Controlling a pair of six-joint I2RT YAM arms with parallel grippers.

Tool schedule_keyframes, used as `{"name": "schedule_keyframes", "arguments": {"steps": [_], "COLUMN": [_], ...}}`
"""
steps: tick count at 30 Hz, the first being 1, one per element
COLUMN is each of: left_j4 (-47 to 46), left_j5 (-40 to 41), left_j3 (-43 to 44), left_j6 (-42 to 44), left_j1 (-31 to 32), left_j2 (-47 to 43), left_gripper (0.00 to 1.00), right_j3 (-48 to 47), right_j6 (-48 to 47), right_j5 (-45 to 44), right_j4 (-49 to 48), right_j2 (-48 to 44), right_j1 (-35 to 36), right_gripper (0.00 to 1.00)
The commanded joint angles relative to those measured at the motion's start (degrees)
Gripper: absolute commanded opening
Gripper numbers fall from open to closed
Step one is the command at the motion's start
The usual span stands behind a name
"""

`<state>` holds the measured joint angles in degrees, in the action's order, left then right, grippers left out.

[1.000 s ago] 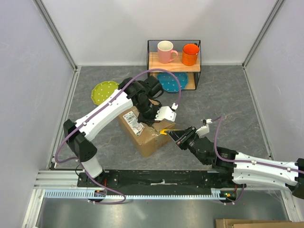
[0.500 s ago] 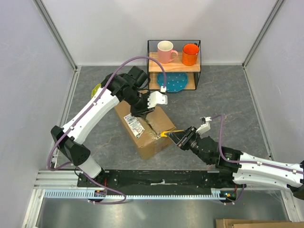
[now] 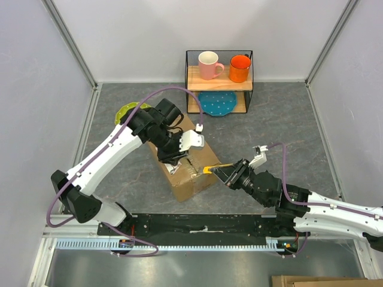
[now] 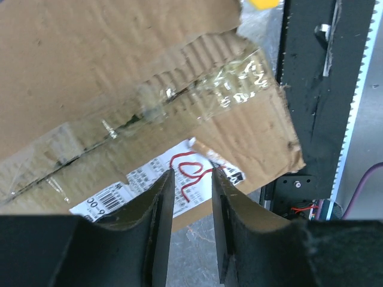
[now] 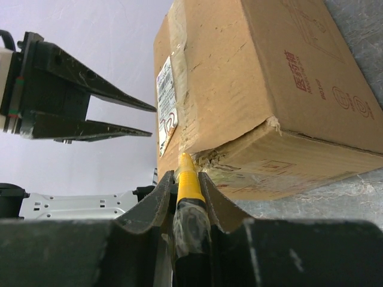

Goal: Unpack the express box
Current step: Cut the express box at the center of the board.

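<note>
The express box (image 3: 190, 179), brown cardboard with a white red-marked label (image 4: 179, 179) and a torn taped seam (image 4: 179, 101), lies mid-table. My left gripper (image 3: 172, 156) hovers over its top near the label. Its fingers (image 4: 161, 203) stand apart with nothing between them in the left wrist view, where the left gripper (image 4: 191, 179) is open. My right gripper (image 3: 226, 174) is shut on a yellow cutter (image 5: 187, 179). The cutter's tip touches the torn lower corner of the box (image 5: 257, 89).
A wire shelf (image 3: 219, 84) at the back holds a pink mug (image 3: 209, 64), an orange mug (image 3: 239, 68) and a blue plate (image 3: 217, 103). A green plate (image 3: 127, 112) lies partly under my left arm. The black base rail (image 3: 203, 224) runs along the near edge.
My left gripper has opened and shifted left and nearer over the box top. My right gripper, still on the cutter, has stayed at the box's corner.
</note>
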<state>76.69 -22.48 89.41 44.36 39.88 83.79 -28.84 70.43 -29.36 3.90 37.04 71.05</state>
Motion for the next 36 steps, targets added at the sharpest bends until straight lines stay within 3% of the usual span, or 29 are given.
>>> {"name": "schedule_keyframes", "arguments": {"steps": [1, 9, 15, 20, 25, 31, 36], "left_j4": [5.5, 7.8, 11.5, 6.1, 0.1, 2.2, 8.4], "left_j5": [-2.9, -5.8, -11.9, 0.1, 9.6, 0.6, -5.4], "left_j3": [0.8, 1.1, 2.5, -2.2, -4.3, -0.7, 2.7], "left_j6": [-2.0, -0.2, -2.0, -8.7, -9.4, -6.1, 4.5], "left_j1": [1.4, 1.3, 1.9, -0.6, -8.8, -9.7, -1.3], "left_j2": [-1.0, -2.9, -5.4, -8.4, -12.6, -10.0, -6.1], "left_gripper": [0.38, 0.38, 0.40, 0.36, 0.37, 0.47, 0.53], "right_j3": [-4.4, -8.2, -15.1, -19.1, -18.7, -19.3, -17.7], "right_j6": [-1.9, -4.9, -11.5, -14.6, -14.9, -14.9, -9.9], "right_j5": [-0.3, -2.1, -13.6, -21.0, -25.2, -22.8, -19.8], "right_j4": [-1.4, 7.4, 14.8, 19.1, 20.9, 20.0, 22.0], "right_j2": [1.2, -1.4, -1.0, 7.8, 7.7, 8.3, 8.1], "right_j1": [0.2, 0.3, 0.3, 0.2, 0.2, 0.1, 0.1], "right_gripper": [0.00, 0.00, 0.00, 0.00, 0.00, 0.00, 0.00]}}
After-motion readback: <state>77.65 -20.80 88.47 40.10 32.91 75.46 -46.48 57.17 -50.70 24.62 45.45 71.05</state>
